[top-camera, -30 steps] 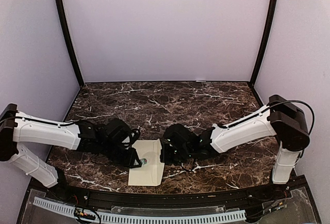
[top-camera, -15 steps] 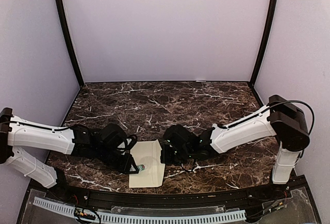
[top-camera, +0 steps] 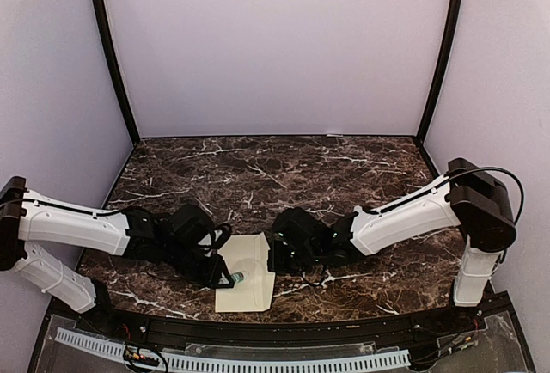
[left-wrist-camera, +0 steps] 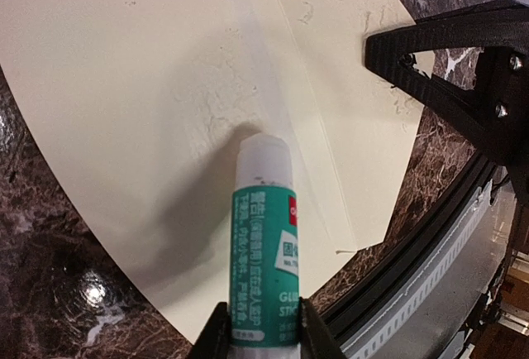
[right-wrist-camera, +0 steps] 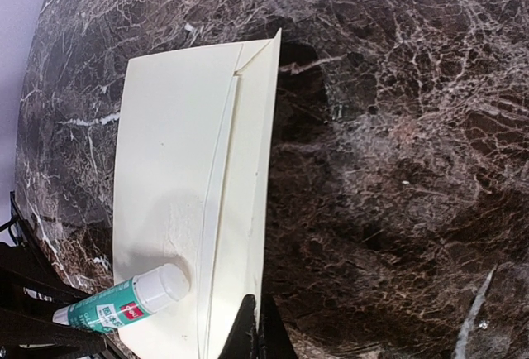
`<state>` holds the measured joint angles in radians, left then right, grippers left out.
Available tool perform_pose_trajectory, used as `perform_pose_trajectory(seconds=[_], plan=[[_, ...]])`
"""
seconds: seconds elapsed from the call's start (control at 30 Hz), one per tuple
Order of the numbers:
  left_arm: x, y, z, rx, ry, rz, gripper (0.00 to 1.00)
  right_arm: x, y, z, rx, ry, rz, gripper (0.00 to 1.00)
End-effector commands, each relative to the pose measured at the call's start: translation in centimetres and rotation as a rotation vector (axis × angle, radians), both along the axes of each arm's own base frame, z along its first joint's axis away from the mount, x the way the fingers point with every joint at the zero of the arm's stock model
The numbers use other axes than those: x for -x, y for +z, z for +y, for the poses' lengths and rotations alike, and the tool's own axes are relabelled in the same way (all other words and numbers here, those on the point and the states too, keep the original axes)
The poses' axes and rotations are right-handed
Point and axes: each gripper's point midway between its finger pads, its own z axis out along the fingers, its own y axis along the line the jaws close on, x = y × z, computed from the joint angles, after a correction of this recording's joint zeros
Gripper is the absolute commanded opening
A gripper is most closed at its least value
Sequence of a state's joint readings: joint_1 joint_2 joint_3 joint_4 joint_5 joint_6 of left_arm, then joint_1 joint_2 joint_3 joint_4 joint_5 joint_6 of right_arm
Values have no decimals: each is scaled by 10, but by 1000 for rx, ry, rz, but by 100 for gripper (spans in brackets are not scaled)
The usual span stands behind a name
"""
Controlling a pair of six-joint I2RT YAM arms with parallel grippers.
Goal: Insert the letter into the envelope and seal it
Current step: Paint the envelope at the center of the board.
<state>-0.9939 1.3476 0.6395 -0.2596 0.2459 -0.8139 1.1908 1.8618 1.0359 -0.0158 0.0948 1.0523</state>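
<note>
My left jaws clamp the glue stick [left-wrist-camera: 264, 276], its tip on the envelope [right-wrist-camera: 165, 169]; my right jaws, pressed together, touch its edge

cream envelope [right-wrist-camera: 165, 169], green-white glue stick [left-wrist-camera: 264, 268], brown-marbled table [top-camera: 258, 167]

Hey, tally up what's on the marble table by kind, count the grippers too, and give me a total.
envelope: 1
glue stick: 1
grippers: 2, the left gripper and the right gripper
Total: 4
</note>
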Motion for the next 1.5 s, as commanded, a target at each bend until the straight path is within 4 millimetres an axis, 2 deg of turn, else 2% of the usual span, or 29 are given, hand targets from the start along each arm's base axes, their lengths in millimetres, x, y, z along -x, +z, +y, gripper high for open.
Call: perform_pose_trajectory(seconds=[0.0,0.37,0.73,1.13,1.47], plan=[[-5,-22,22,-119,36,17,0,-1,3,7,-11,3,-12,0],[-23,-33,33,-173,68,-2,0,-2,2,9,-3,9,-14,0],[-46,-36,28,-183,83,-31,0,-1,2,14,-11,24,-14,0],[-74,-30,7,-146,75,-65,0,-1,-3,16,-7,41,-3,0],[-87,-22,-21,-93,-11,-78,0,-8,-10,2,11,4,7,0]])
